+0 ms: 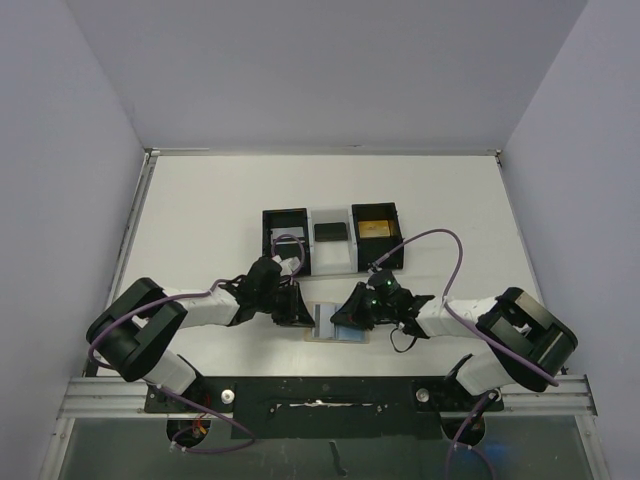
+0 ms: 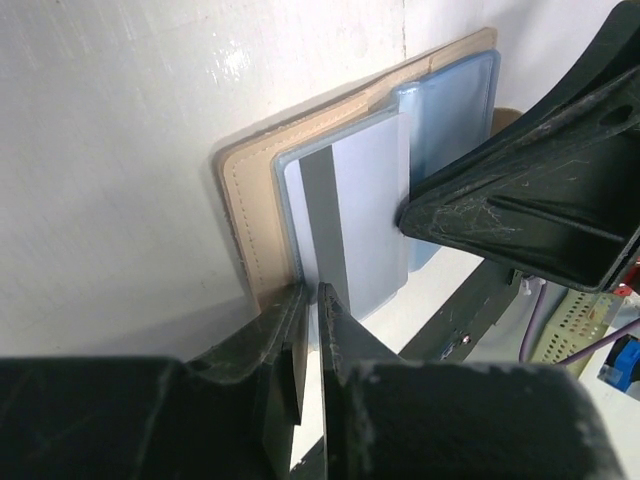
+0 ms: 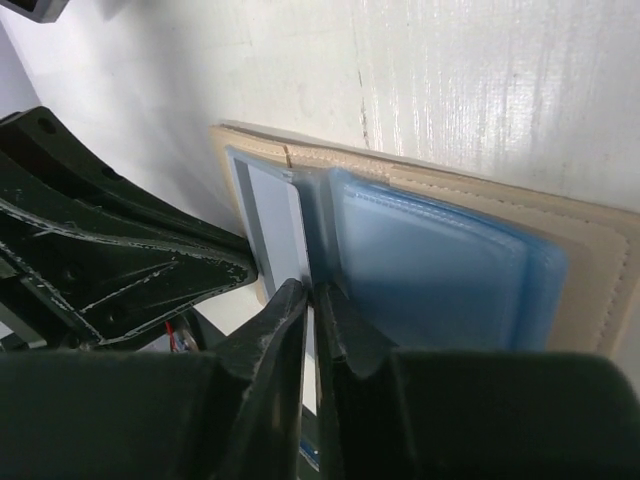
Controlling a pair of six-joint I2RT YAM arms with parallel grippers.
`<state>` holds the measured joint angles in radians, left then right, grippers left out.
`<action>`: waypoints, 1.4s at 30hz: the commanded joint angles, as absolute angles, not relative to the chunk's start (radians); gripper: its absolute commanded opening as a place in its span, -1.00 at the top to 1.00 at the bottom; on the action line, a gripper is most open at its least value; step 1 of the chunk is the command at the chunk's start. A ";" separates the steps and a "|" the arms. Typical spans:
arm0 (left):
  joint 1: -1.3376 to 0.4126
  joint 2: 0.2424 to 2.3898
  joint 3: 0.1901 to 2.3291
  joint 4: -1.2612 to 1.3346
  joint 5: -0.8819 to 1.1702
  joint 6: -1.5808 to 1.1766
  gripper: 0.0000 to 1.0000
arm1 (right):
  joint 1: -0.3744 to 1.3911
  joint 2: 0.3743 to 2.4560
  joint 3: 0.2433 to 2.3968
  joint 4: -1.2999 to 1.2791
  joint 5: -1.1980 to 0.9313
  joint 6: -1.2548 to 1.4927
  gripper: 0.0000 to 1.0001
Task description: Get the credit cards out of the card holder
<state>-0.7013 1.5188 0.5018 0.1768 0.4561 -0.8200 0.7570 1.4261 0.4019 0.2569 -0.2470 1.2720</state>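
- Pinching what, left gripper [image 2: 310, 335]?
- Jaws narrow on the card holder [image 2: 245, 220], near its left edge, beside a pale card [image 2: 365, 220]. Same for right gripper [image 3: 310, 310], at the fold.
- Card holder where?
- Open flat, just beside the tray, on its arm-ward side.

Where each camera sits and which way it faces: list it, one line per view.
Top: above and behind, looking down on the table; left arm and right arm show.
Left wrist: on the left gripper, facing the card holder; its fingers show.
Right wrist: on the right gripper, facing the card holder; its fingers show.
Shared: both wrist views show the open card holder and the other gripper.
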 commanded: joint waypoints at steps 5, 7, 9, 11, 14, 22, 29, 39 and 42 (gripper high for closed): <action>-0.709 1.537 0.544 0.092 0.360 -0.785 0.88 | 0.706 1.406 0.397 0.340 -0.362 1.230 0.99; -0.709 1.538 0.548 0.078 0.358 -0.783 0.88 | 0.700 1.405 0.394 0.322 -0.368 1.224 0.97; -0.709 1.535 0.546 0.072 0.356 -0.783 0.88 | 0.698 1.398 0.380 0.321 -0.363 1.219 0.96; -0.709 1.532 0.542 0.064 0.344 -0.776 0.88 | 0.689 1.394 0.377 0.301 -0.365 1.208 0.94; -0.709 1.532 0.542 0.053 0.340 -0.772 0.88 | 0.677 1.394 0.378 0.281 -0.377 1.187 0.93; -0.709 1.514 0.534 0.052 0.341 -0.771 0.88 | 0.653 1.368 0.385 0.223 -0.407 1.139 0.88; -0.709 1.512 0.533 0.052 0.338 -0.776 0.88 | 0.635 1.339 0.378 0.137 -0.357 1.119 0.85; -0.709 1.491 0.540 0.049 0.339 -0.775 0.79 | 0.617 1.279 0.382 0.099 -0.325 1.110 0.85; -0.709 1.475 0.555 0.049 0.347 -0.777 0.71 | 0.617 1.307 0.383 0.115 -0.340 1.107 0.84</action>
